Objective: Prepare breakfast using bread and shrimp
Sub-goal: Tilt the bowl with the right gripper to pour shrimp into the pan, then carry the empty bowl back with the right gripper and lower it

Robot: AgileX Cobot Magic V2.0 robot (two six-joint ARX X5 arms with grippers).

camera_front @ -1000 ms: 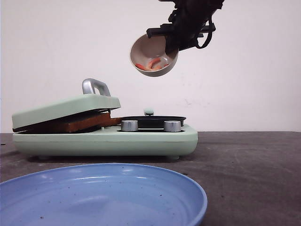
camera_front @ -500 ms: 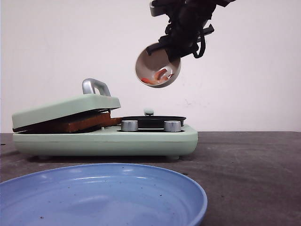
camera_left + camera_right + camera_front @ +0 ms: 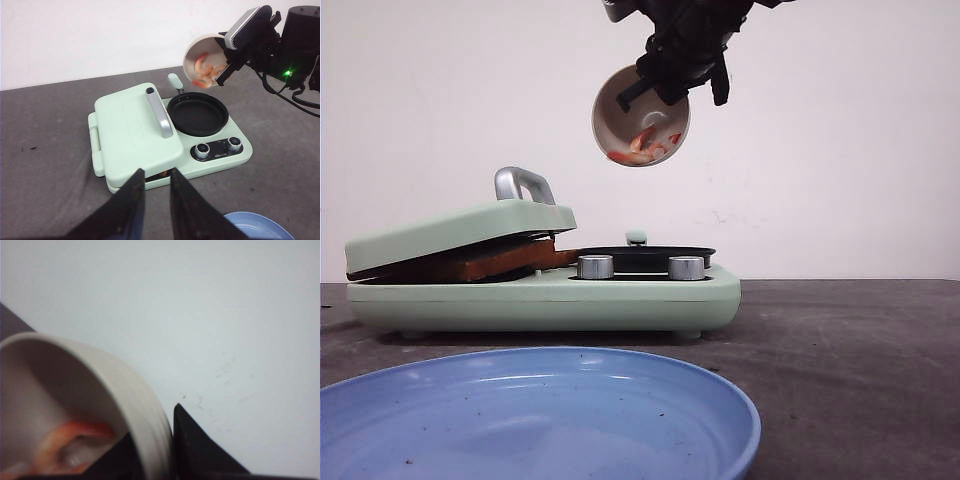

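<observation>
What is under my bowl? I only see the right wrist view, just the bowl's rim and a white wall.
Observer: The bowl hangs tipped, high over the round black pan of a green cooker.
Operator: Are there shrimp in that pan?
Observer: No, the pan looks bare. The shrimp are bunched at the bowl's low edge.
Operator: Where is the bread?
Observer: The bread is under the cooker's lid, with its brown crust peeking out in the front view.
</observation>
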